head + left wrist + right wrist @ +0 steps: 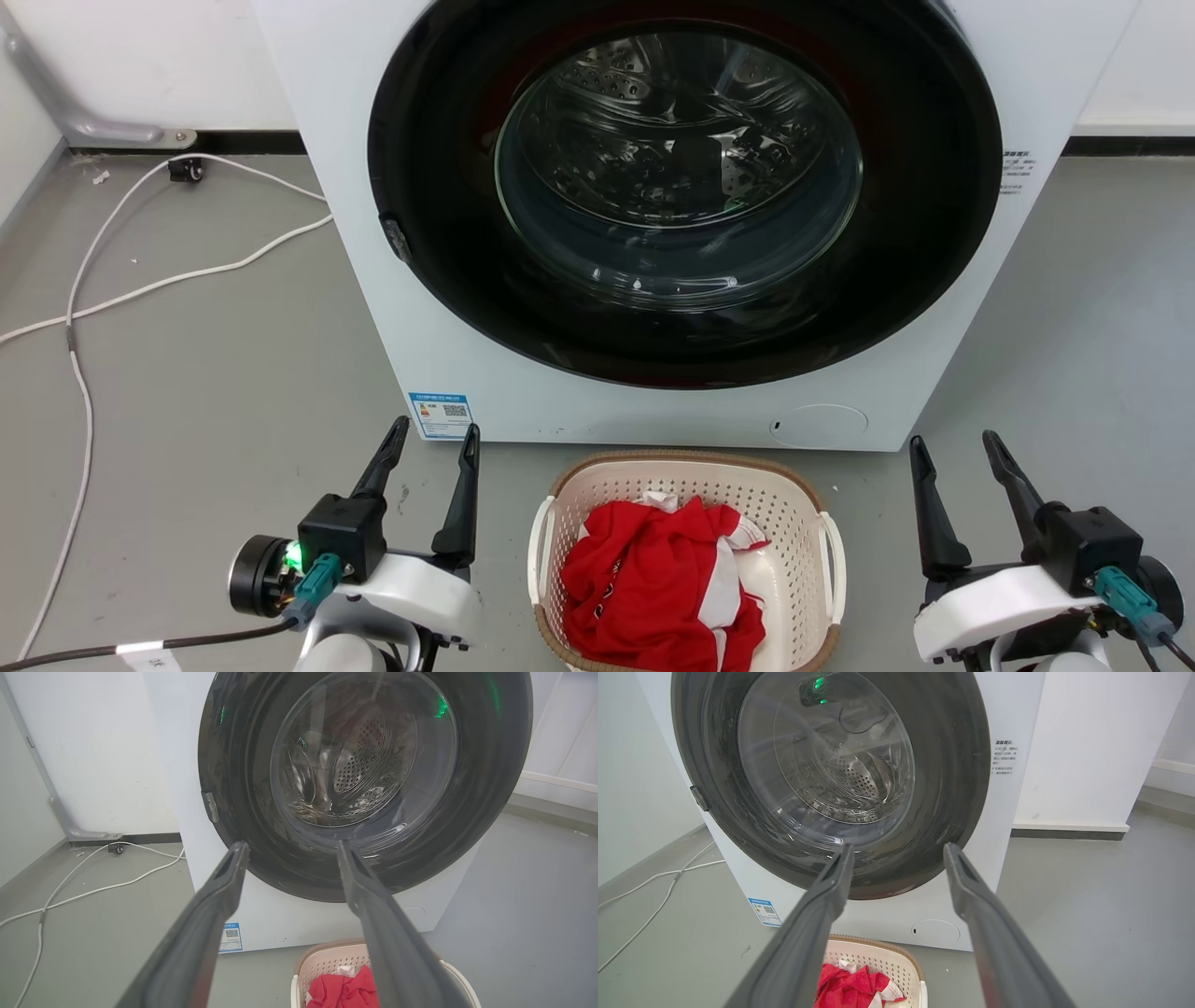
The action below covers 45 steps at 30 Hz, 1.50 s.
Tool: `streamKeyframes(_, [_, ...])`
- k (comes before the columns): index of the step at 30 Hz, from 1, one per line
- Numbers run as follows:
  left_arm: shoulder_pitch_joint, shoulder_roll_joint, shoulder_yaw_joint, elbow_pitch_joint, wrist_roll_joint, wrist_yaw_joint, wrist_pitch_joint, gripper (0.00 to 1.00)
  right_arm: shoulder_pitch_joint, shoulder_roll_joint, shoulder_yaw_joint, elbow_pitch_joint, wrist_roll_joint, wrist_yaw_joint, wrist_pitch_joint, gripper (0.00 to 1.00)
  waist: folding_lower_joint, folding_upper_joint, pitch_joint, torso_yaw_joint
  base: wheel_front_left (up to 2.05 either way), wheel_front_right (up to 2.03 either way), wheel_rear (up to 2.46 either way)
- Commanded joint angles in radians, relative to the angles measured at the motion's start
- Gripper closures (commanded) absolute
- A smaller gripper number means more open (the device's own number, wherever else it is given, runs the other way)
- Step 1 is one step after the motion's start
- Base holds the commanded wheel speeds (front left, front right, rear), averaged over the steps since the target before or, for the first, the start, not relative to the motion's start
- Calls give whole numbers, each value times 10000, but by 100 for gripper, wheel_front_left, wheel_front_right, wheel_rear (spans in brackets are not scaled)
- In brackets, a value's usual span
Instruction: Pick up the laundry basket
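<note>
The laundry basket (795, 523), cream perforated plastic with a brown rim and white side handles, stands on the grey floor just in front of the washing machine, at the bottom centre of the head view. A red and white garment (653, 583) lies inside it. My left gripper (437, 431) hangs open to the basket's left, apart from it. On the basket's right my right gripper (954, 444) is open too, fingers empty. The left wrist view catches the basket (327, 957) low between the fingers of the left gripper (290, 844). The right wrist view has the basket (887, 959) below the right gripper (899, 847).
A white front-loading washing machine (448, 364) with a shut round glass door (680, 177) stands close behind the basket. White cables (140, 289) trail over the floor at the left. A white wall (140, 56) and dark skirting run behind.
</note>
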Motion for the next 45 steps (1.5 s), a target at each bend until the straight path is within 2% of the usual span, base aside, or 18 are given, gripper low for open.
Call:
streamKeyframes(1, [-51,-11,9,11,92,-20,-75,0,78,14,-9,34,-54,-3,-59,0,-1,0,-8,-5,0,0,0])
streamKeyframes(17, [-104,-18,-31,51,-63,48,-55,0,-10,14,-75,54,98,-3,-12,0,-1,0,67,-27,0,0,0])
streamKeyframes(22, [-302,-19,-84,98,-31,48,-55,0,-205,14,-367,118,-16,-3,76,0,-1,0,414,-60,0,0,0])
streamKeyframes(32, [-1309,-16,-305,1764,-395,-50,-55,0,-1060,14,-1081,1383,-253,-3,246,0,-1,0,2220,-179,0,0,0])
streamKeyframes(45, [-3695,115,-611,4396,-795,-156,-54,0,-3415,11,-950,4409,-159,-3,-7,0,-1,0,5312,-442,0,0,0])
